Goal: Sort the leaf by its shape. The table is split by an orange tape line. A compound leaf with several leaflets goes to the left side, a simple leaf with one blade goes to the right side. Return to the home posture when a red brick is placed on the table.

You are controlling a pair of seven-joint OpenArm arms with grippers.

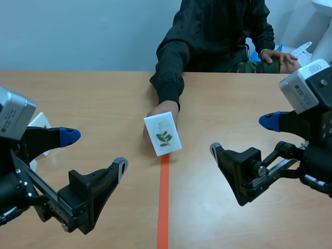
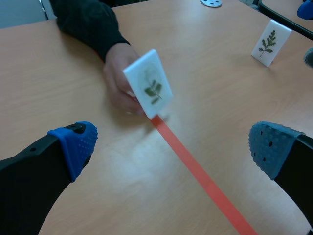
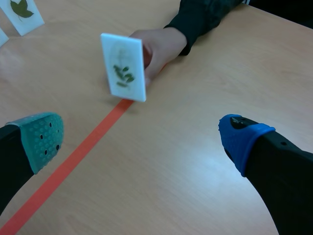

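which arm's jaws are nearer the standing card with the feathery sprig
Right. The right jaws sit close beside the standing card; the left jaws are far off, across the orange tape line.

White card point(image 1: 162, 134) with green sprig print, orange tape line point(image 1: 164, 202), tan wood-grain table point(image 1: 93, 104).
Ahead of left claw point(image 2: 173, 144), black sleeve point(image 2: 88, 22); blue dotted pads point(image 2: 78, 142) on black fingers point(image 2: 24, 181). Far ahead, second card point(image 2: 270, 43), white, dark green sprig. On right claw point(image 3: 142, 137), one teal dotted pad point(image 3: 44, 134), one blue.
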